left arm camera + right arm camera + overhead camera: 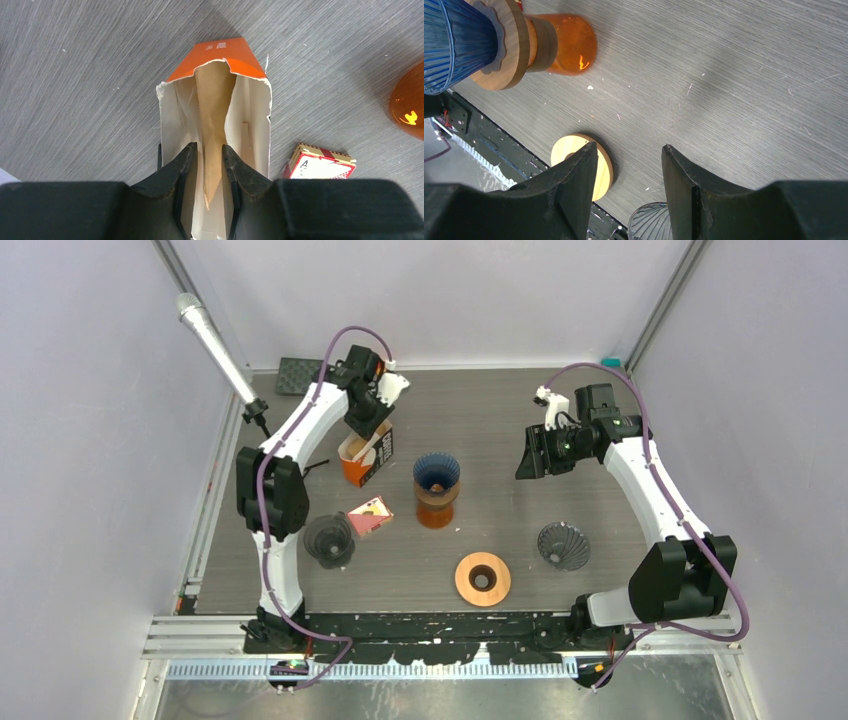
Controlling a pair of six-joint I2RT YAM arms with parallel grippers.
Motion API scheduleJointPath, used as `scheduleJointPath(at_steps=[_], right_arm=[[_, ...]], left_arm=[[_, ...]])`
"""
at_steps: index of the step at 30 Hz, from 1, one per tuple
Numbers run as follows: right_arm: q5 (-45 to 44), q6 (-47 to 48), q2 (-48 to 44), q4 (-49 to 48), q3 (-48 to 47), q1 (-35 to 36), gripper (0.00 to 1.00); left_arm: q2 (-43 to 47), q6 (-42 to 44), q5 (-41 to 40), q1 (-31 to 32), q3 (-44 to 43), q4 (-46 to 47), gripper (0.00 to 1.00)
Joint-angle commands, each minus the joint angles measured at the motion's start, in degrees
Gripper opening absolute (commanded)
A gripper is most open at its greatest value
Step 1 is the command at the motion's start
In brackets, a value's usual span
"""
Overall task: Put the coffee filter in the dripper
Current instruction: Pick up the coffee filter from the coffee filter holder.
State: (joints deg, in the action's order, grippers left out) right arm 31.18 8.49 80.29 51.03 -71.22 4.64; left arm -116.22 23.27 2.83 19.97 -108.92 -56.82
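An open orange-and-white filter box (pixel 220 55) stands at the back left of the table. A brown paper coffee filter (pixel 214 100) sticks up inside it. My left gripper (pixel 208 146) reaches down into the box mouth, its two fingers closing on either side of the filter. From above, the left gripper (pixel 365 425) hangs over the box (pixel 362 455). The blue ribbed dripper (pixel 437 472) sits on a wooden collar over an orange glass carafe at the table's middle, with nothing in it. My right gripper (pixel 528 462) hovers to its right, open and holding nothing, as the right gripper (pixel 630 146) in the wrist view confirms.
A black dripper (pixel 329 538) stands near the left arm, and a smoky glass dripper (pixel 564 545) near the right arm. A wooden ring (pixel 483 578) lies near the front edge. A small red-and-white card box (pixel 371 516) lies left of the carafe.
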Motion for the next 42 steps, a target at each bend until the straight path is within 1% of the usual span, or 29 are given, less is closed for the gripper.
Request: scheduleJointPath(at_steps=[1, 3, 5, 9, 11, 21, 33, 37, 40, 42], right_arm=[[0.3, 0.6, -0.1, -0.2, -0.6, -0.2, 0.55], [0.3, 0.6, -0.1, -0.2, -0.6, -0.2, 0.55], [0.3, 0.6, 0.0, -0.1, -0.6, -0.2, 0.55], [0.3, 0.6, 0.0, -0.1, -0.6, -0.2, 0.55], [0.3, 0.6, 0.0, -0.1, -0.6, -0.2, 0.55], [0.6, 0.6, -0.3, 0.0, -0.8, -0.2, 0.55], [2.4, 0.7, -1.2, 0.1, -1.5, -0.2, 0.55], [6.0, 1.9, -0.8, 2.4, -6.3, -0.1, 0.55], [9.1, 4.3, 0.2, 6.7, -14.0, 0.9, 0.55], [10.3, 5.3, 1.0, 8.4, -19.4, 2.6, 0.56]], left_arm=[[-0.4, 1.0, 0.1, 0.2, -0.7, 1.0, 0.25], [-0.6, 0.9, 0.2, 0.2, -1.0, 0.9, 0.22], [-0.7, 1.0, 0.3, 0.2, -1.3, 0.5, 0.18], [-0.7, 1.1, 0.8, 0.2, -1.8, 0.0, 0.04], [-0.6, 1.2, 0.8, 0.2, -2.2, -0.3, 0.0], [3.2, 1.4, 0.5, 0.2, -5.6, -3.1, 0.0], [10.8, 1.6, 1.3, 0.2, -5.3, -4.4, 0.0], [14.8, 2.3, 1.9, 0.2, -5.9, -4.4, 0.0], [18.3, 2.7, 4.6, 0.2, -6.5, -5.0, 0.0], [21.0, 2.7, 7.8, 0.2, -6.4, -5.8, 0.0]])
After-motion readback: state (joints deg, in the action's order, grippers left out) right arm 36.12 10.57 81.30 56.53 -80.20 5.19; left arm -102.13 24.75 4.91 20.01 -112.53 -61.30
